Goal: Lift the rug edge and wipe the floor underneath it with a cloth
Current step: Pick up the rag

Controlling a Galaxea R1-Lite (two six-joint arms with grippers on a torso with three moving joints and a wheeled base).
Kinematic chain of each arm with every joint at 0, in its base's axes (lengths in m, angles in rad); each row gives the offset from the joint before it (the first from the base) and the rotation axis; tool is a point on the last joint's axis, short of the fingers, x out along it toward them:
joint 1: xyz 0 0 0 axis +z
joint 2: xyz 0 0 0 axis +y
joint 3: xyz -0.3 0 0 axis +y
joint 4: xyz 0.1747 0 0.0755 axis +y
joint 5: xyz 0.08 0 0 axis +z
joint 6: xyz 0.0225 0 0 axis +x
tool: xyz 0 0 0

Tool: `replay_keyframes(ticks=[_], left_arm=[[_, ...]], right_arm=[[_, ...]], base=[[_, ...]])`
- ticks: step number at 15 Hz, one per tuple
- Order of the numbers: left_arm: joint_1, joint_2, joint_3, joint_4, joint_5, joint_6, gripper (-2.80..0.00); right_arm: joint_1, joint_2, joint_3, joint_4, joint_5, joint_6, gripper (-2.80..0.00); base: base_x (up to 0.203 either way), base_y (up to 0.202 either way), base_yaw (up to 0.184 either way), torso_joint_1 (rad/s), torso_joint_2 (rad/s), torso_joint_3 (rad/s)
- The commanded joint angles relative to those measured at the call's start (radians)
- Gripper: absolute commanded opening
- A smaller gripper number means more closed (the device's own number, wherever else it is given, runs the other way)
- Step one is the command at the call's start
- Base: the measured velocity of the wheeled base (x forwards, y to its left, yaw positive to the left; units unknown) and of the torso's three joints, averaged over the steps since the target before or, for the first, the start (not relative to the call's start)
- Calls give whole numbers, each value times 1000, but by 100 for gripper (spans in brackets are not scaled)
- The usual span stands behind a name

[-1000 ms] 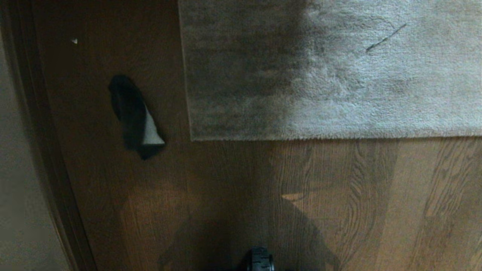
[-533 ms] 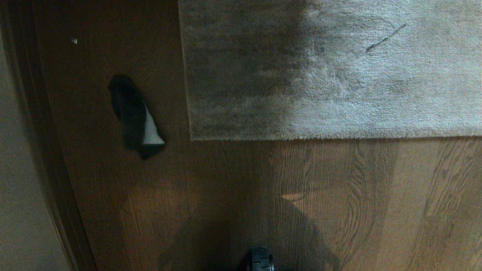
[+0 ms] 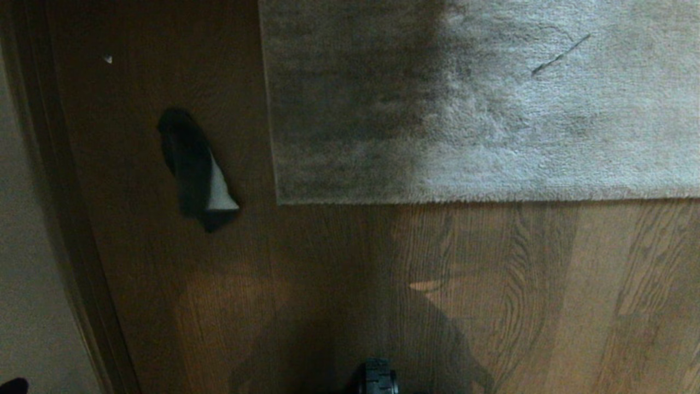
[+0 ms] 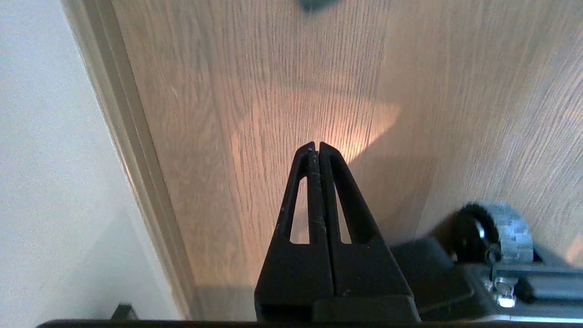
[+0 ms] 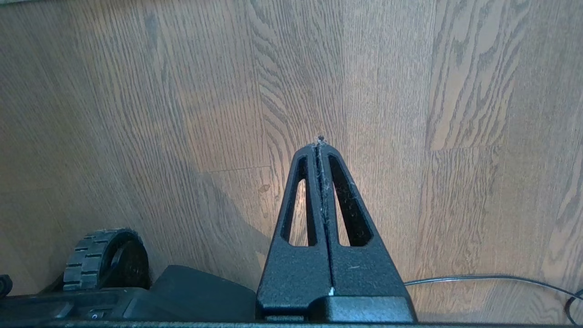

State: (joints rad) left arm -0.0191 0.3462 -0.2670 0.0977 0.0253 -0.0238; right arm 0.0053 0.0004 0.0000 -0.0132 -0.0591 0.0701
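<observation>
The rug edge (image 3: 470,201) runs straight across the floor (image 3: 339,262) and ends in a square corner (image 3: 279,202); the grey plush rug lies flat. The cloth (image 3: 197,169), mostly dark with a light-grey patch, lies crumpled on the planks left of that corner. My left gripper (image 4: 315,145) is shut and empty, low over the floor beside the baseboard, with a dark scrap of the cloth (image 4: 314,4) far ahead of it. A dark tip of that arm (image 3: 13,386) shows in the head view's lower left corner. My right gripper (image 5: 320,145) is shut and empty, parked over bare planks.
A baseboard (image 3: 71,230) and pale wall (image 3: 27,273) close off the left side. The base's wheels (image 3: 377,377) (image 4: 496,232) (image 5: 104,259) stand near both grippers. A thin cable (image 5: 492,278) lies on the floor by the right gripper. A small white speck (image 3: 108,59) lies at the far left.
A dark tip of the left arm has come into the head view's lower left corner. Rug, cloth and right arm have not moved.
</observation>
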Motion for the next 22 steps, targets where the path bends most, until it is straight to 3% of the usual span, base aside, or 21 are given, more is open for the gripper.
replay_keyframes(ticks=[1, 6, 22], left_arm=[[-1, 83, -7, -1, 2, 2, -280], [-44, 172, -18, -7, 10, 2, -280], [-45, 347, 0, -24, 10, -1, -280]], right_arm=[[1, 0, 0, -1, -1, 0, -280], [1, 0, 0, -1, -1, 0, -280], [1, 1, 0, -1, -1, 0, -280]], base=[[0, 0, 0, 0, 0, 0], [0, 0, 0, 0, 0, 0], [0, 0, 0, 0, 0, 0]])
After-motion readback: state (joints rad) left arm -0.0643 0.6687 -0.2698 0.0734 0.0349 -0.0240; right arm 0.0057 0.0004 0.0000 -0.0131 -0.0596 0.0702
